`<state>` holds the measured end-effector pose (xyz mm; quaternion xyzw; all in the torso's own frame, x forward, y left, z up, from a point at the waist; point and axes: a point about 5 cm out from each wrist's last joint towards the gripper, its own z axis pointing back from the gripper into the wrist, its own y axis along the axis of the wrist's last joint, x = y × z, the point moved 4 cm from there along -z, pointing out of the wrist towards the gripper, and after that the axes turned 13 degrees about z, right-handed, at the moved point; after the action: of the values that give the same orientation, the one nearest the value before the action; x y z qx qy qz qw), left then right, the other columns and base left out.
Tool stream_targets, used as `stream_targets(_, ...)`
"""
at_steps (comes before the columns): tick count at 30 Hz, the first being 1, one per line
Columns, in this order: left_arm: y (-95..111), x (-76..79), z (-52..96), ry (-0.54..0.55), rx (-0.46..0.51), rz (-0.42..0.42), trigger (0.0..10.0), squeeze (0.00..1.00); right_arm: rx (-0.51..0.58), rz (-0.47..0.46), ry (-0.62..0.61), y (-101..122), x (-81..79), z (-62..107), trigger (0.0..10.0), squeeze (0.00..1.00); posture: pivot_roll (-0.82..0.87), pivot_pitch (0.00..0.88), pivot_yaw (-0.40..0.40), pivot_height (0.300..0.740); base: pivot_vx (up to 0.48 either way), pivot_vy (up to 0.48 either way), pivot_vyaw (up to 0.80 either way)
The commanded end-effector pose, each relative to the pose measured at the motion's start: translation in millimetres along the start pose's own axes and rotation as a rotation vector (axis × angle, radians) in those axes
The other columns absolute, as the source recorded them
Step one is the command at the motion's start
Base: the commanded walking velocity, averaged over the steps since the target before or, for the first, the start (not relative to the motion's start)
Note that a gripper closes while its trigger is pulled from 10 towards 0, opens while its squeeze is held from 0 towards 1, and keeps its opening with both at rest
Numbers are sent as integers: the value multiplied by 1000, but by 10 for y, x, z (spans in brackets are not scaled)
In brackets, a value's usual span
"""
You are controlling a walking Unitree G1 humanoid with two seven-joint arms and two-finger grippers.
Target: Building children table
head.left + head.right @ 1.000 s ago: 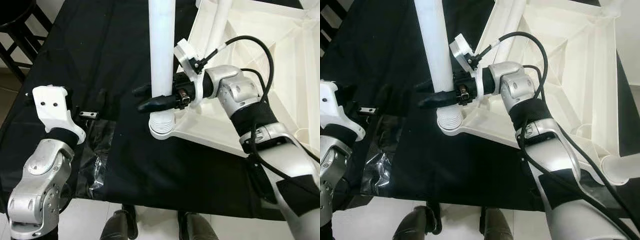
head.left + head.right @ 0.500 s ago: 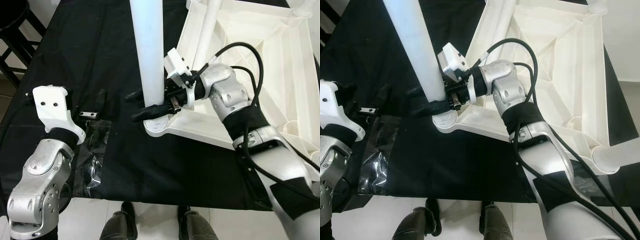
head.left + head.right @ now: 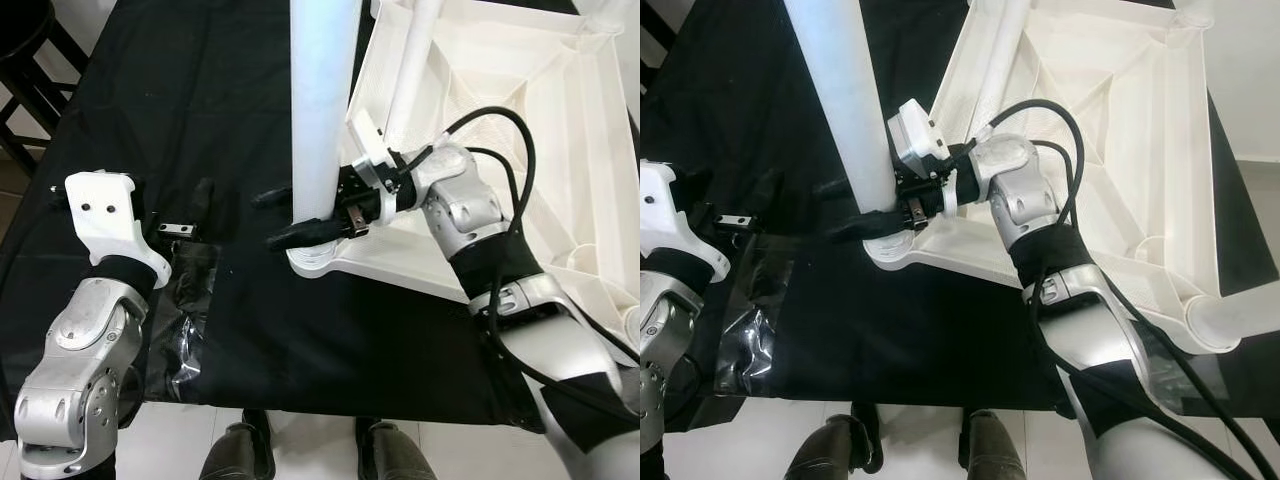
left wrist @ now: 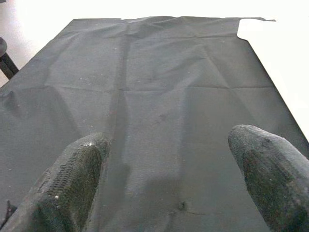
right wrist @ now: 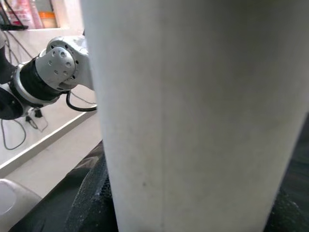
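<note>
A: Left eye view first: where is the right tool (image 3: 287,213) sitting?
B: It is clamping the white table leg (image 3: 322,100) low down, one black finger on each side, just above the corner socket (image 3: 312,262) of the upturned white tabletop (image 3: 520,110). The leg is standing nearly upright in that socket, rising past the tool.
A: And the left tool (image 3: 195,205)?
B: It is hovering well away from the right tool over the black cloth (image 3: 190,90) covering the bench, with a clear plastic bag (image 3: 190,330) lying just on the near side of it.
A: Left wrist view?
B: The left tool's fingers (image 4: 72,179) are standing spread apart, gripping nothing, with black cloth stretching ahead of them.
A: Right wrist view?
B: The leg is sitting pressed between the right tool's fingers (image 5: 91,193), right against the camera.
</note>
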<state>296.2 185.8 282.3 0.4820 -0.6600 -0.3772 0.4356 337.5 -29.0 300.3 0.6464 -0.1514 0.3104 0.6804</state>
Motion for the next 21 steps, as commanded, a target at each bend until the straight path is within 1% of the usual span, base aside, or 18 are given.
stream_targets(1, -5, -8, 46, 3, -9, -12, 10000, 0, -40, -159, -26, -354, -209, 54, 10000, 0, 39, 436, 0, 740, 0, 0, 0)
stream_targets(6, -6, -7, 44, 0, -10, -13, 10000, 0, -46, -155, -26, -353, -224, 55, 10000, 0, 37, 433, 2, 740, 0, 0, 0)
stream_targets(8, -3, 0, 32, -2, -8, -12, 10000, 0, -80, -144, -38, -365, -216, 62, 10000, 0, 33, 433, 0, 740, 0, 0, 0)
stream_targets(9, -2, 5, 33, -4, -8, -13, 10000, 0, -109, -148, -64, -388, -206, 76, 10000, 0, 24, 437, -16, 740, 0, 0, 0)
stream_targets(10, -2, 5, 33, -4, -8, -13, 10000, 0, -109, -148, -64, -388, -206, 76, 10000, 0, 24, 437, -16, 740, 0, 0, 0)
stream_targets(11, 0, 7, 34, -5, -7, -16, 10000, 0, -142, -162, -104, -420, -190, 96, 10000, 0, 24, 437, -16, 740, 0, 0, 0)
stream_targets(12, 13, 0, 44, -3, -3, -24, 10000, 0, -168, -203, -211, -467, -176, 122, 10000, 0, 1, 436, -59, 740, 0, 0, 0)
stream_targets(13, 13, 0, 44, -3, -3, -24, 10000, 0, -168, -203, -211, -467, -176, 122, 10000, 0, 1, 436, -59, 740, 0, 0, 0)
stream_targets(14, 30, -12, 56, 2, 3, -30, 10000, 0, -202, -260, -329, -530, -198, 148, 10000, 0, -10, 435, -73, 740, 0, 0, 0)
stream_targets(15, 30, -12, 56, 2, 3, -30, 10000, 0, -202, -260, -329, -530, -198, 148, 10000, 0, -10, 435, -73, 740, 0, 0, 0)
stream_targets(16, 50, -35, 71, 12, 9, -33, 10000, 0, -247, -296, -465, -602, -285, 148, 10000, 0, -18, 437, -79, 740, 0, 0, 0)
stream_targets(17, 62, -77, 83, 24, 14, -32, 10000, 0, -316, -379, -747, -732, -495, 82, 10000, 0, -27, 443, -74, 740, 0, 0, 0)
stream_targets(18, 62, -77, 83, 24, 14, -32, 10000, 0, -316, -379, -747, -732, -495, 82, 10000, 0, -27, 443, -74, 740, 0, 0, 0)
stream_targets(19, 62, -106, 80, 32, 14, -32, 10000, 0, -440, -383, -949, -806, -808, 146, 10000, 0, -27, 451, -63, 740, 0, 0, 0)
stream_targets(20, 61, -120, 71, 36, 14, -32, 10000, 0, -521, -386, -1091, -813, -1050, 221, 10000, 0, -25, 453, -60, 740, 0, 0, 0)
stream_targets(21, 61, -120, 71, 36, 14, -32, 10000, 0, -521, -386, -1091, -813, -1050, 221, 10000, 0, -25, 453, -60, 740, 0, 0, 0)
